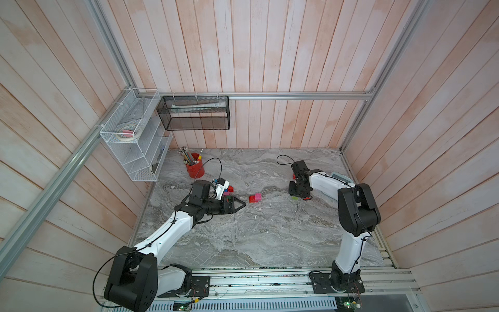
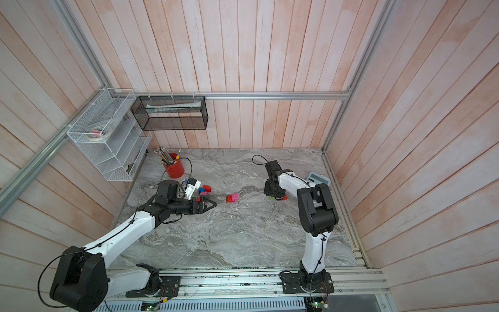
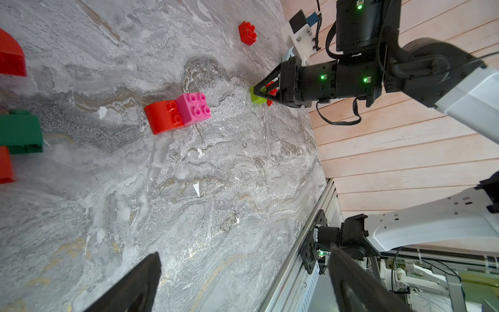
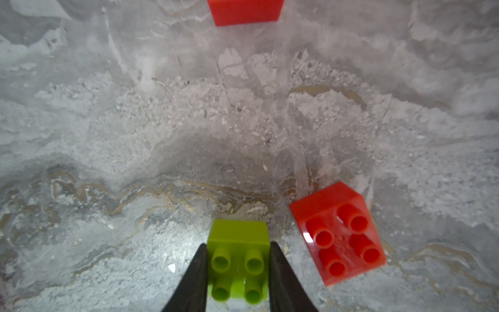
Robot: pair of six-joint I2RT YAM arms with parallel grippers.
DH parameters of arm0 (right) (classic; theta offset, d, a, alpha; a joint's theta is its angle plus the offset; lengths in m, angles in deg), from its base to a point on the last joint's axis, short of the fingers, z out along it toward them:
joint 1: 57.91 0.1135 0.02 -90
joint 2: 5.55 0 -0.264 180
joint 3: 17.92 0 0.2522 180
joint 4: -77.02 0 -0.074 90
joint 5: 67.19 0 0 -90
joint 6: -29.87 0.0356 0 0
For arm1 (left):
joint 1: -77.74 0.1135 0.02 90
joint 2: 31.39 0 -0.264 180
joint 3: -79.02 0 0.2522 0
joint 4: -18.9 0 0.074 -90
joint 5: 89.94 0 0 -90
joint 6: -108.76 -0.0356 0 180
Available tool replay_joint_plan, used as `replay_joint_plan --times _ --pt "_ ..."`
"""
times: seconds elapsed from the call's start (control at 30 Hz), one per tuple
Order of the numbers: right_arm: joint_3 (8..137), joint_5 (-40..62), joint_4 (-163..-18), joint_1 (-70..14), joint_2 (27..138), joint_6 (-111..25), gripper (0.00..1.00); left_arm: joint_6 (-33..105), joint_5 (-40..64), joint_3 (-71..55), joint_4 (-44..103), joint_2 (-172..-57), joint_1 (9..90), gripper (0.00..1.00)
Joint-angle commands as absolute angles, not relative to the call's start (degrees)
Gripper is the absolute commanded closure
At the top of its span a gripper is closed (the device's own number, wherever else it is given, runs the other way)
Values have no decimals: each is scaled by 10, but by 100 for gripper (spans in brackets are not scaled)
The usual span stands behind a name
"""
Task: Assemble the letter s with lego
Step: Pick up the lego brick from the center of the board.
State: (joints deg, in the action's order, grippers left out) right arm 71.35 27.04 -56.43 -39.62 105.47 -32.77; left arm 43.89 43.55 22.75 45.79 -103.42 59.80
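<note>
My right gripper (image 4: 238,244) is shut on a lime lego brick (image 4: 239,259) that rests studs-up on the marble table, at the right in both top views (image 1: 294,198) (image 2: 271,198). A red four-stud brick (image 4: 339,233) lies just beside it. Another red brick (image 4: 245,12) lies farther off. A red brick joined to a pink brick (image 1: 255,198) (image 3: 193,108) sits mid-table. My left gripper (image 1: 243,204) (image 3: 244,254) hangs open and holds nothing, a little left of that pair. By the left wrist lies a cluster of red, blue, pink and dark green bricks (image 1: 228,190) (image 2: 205,190).
A red cup of pencils (image 1: 195,168) stands at the back left. Behind the right arm, near the right wall, lies a calculator (image 2: 320,178). A white wire rack (image 1: 135,135) and a black mesh basket (image 1: 194,113) hang on the walls above the table.
</note>
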Motion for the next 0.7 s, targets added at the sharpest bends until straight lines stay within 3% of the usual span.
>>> replay_joint_plan --times 0.0,0.67 --pt "726 280 -545 -396 1066 -335 73 419 437 209 471 -1041 597 0" --pt "792 260 -488 -272 1017 -288 74 379 434 200 536 -1007 640 0"
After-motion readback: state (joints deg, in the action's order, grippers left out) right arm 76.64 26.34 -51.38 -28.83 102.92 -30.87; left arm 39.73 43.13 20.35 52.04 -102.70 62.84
